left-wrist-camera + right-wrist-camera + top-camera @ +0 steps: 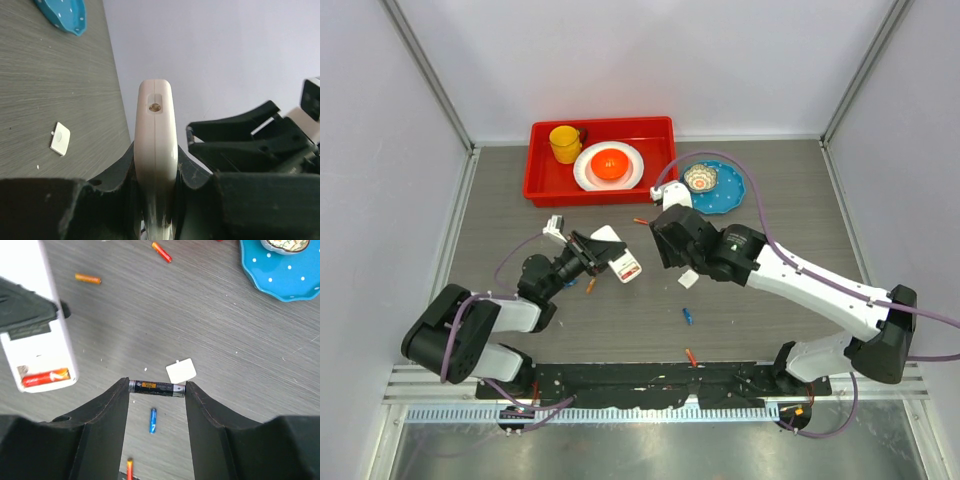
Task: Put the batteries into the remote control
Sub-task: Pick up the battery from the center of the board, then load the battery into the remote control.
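The remote control [623, 264], white and flat, is held above the table with my left gripper [603, 252] shut on it. In the left wrist view its thin edge [156, 135] stands between the two fingers. Its open compartment holds one orange battery [45, 378]. My right gripper [157, 390] is shut on a black battery [157, 388], pinched end to end between the fingertips, just right of the remote [37, 325]. Loose batteries lie on the table: a blue one [153, 420] and orange ones [88, 278] [161, 251] [129, 469].
The small white battery cover [688, 279] lies on the table under the right gripper. A blue plate [724, 190] with a small bowl sits at the back right. A red tray [545, 186] with a yellow cup, white plate and orange bowl stands at the back.
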